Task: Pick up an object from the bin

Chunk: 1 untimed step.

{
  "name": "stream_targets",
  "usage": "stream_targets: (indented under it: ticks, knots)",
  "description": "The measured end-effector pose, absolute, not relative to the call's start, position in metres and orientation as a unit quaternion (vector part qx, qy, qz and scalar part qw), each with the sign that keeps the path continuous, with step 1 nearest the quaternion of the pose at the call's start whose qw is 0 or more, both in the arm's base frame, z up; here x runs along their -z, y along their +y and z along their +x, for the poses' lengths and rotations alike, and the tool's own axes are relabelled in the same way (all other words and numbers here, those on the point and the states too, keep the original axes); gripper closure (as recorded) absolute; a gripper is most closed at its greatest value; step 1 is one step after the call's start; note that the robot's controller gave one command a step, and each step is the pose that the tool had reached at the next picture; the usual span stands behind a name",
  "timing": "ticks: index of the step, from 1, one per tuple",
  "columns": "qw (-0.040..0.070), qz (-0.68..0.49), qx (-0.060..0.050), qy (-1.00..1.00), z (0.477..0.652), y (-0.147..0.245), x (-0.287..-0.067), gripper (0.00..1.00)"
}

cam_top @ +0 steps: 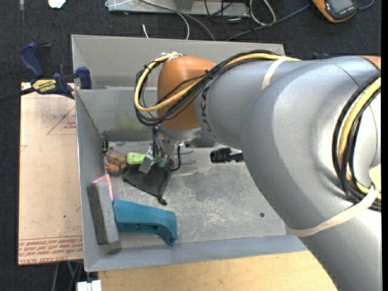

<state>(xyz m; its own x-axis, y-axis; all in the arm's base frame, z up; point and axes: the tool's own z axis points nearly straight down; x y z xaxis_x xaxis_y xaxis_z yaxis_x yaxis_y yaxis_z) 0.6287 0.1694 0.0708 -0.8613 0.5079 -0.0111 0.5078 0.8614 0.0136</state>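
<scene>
My gripper hangs low in the left half of the bin, under the orange wrist cover. Just beneath and in front of it lies a flat black piece with a pointed corner. A small green thing rests right at the gripper's left side, and a brown lump lies beyond that, by the left wall. To the gripper's right a short black cylinder lies on the floor.
A blue handle-shaped piece and a grey oblong block lie near the front left corner, with a pink thing behind the block. The big grey arm covers the bin's right side.
</scene>
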Motion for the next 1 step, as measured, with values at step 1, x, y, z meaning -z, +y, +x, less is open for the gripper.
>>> stream_targets:
  ticks: [1]
  knots:
    - [0.005, 0.263, -0.004, 0.965, 0.6272, 0.1689, -0.0884, 1.0]
